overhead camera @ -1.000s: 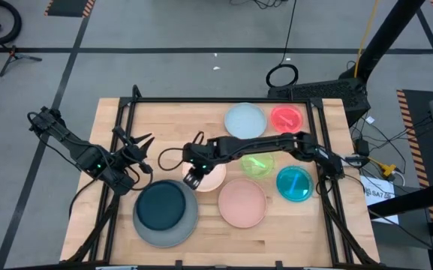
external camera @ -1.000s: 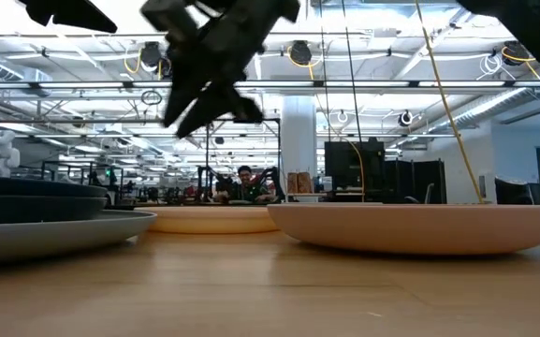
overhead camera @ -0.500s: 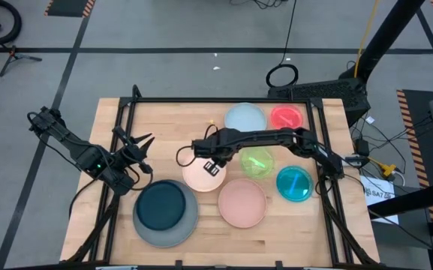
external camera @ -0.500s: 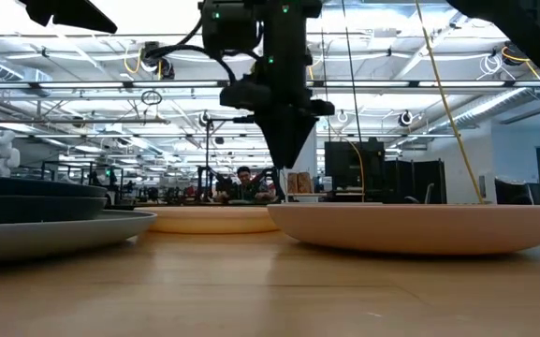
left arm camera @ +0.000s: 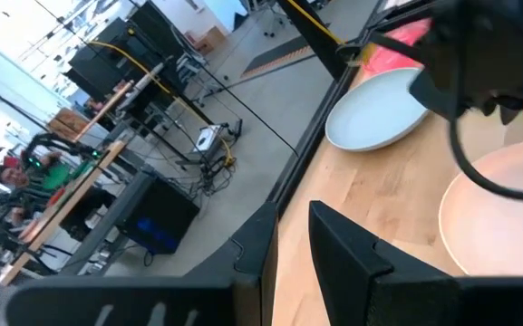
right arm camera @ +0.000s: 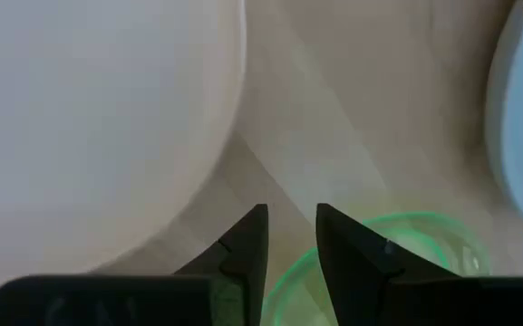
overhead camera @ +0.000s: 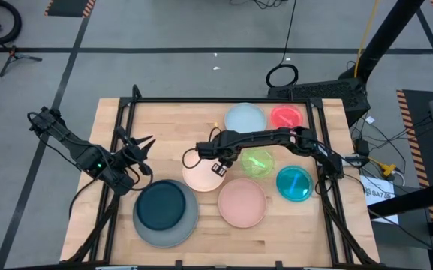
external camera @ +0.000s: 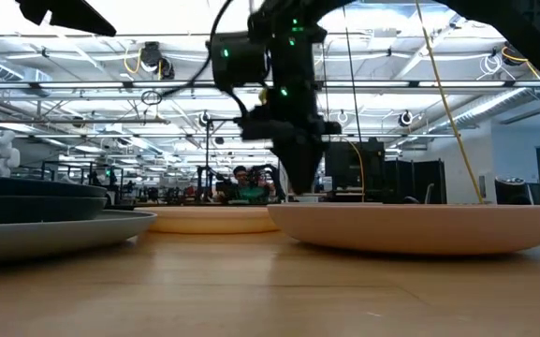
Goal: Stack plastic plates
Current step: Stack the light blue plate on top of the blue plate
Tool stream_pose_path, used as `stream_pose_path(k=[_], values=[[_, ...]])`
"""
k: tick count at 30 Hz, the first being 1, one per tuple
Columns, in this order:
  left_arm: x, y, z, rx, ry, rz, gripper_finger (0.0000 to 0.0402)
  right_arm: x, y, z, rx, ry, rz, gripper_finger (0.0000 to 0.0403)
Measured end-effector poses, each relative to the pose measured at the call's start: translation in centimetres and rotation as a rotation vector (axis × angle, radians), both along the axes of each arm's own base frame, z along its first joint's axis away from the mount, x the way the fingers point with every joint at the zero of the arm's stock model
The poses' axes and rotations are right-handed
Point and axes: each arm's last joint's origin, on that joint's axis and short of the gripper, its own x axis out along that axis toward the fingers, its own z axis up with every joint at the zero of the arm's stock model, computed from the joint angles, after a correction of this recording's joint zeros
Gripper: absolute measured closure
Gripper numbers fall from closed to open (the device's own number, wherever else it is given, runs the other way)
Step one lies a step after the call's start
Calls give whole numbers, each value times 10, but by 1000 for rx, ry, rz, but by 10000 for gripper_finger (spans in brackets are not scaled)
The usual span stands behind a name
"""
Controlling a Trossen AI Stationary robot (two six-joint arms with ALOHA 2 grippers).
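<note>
My right gripper (overhead camera: 220, 166) points down, open and empty, over the bare wood between the cream plate (overhead camera: 199, 175) and the green plate (overhead camera: 258, 163). In the right wrist view its gripper (right arm camera: 291, 237) shows the cream plate (right arm camera: 89, 118) on one side and the green plate (right arm camera: 406, 249) on the other. In the low view the right gripper (external camera: 303, 183) hangs just above plate-rim height. My left gripper (overhead camera: 138, 145) waits open at the table's left edge. A dark teal plate (overhead camera: 160, 205) lies in the large grey plate (overhead camera: 187, 225).
The salmon pink plate (overhead camera: 242, 202) lies at the near middle and the teal plate (overhead camera: 295, 184) at the right. The light blue plate (overhead camera: 245, 120) and the red plate (overhead camera: 286, 118) lie at the far side. A black frame rail (overhead camera: 224, 100) runs along the far edge.
My right gripper has moved from above the cream plate's near side toward the table's right, come down, and tipped from a slant to pointing straight down. It now hangs beside the cream plate's right rim.
</note>
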Motion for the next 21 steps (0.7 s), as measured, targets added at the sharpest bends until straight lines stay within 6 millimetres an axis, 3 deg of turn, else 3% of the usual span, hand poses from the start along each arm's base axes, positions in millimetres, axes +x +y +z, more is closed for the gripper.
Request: stream_pose_path(k=[7, 17, 21], values=[[0, -1, -1, -31, 7, -10, 328, -3, 0, -5, 1, 9, 17, 312], [0, -1, -1, -47, 7, -13, 328, -17, -18, 50, -138, -126, 25, 312], [0, -1, -2, -67, 13, -20, 328, -20, -25, 59, -147, -173, 27, 312]])
